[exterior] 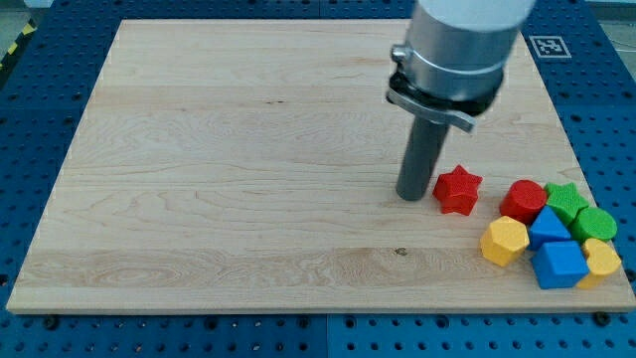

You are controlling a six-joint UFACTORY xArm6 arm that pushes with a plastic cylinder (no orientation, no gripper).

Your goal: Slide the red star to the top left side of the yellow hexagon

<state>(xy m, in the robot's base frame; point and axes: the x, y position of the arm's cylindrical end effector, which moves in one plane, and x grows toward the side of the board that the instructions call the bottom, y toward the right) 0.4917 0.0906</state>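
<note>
The red star [458, 189] lies on the wooden board toward the view's right. The yellow hexagon [504, 241] sits below and right of it, at the left edge of a cluster of blocks. My tip [410, 196] rests on the board just left of the red star, close to it with a narrow gap. The rod rises from there to the grey arm body [452, 50] at the view's top.
The cluster at the lower right holds a red block [523, 200], a green star [566, 200], a green block [596, 224], two blue blocks [549, 226] [558, 265] and another yellow block [602, 261]. The board's right edge [581, 149] runs close by.
</note>
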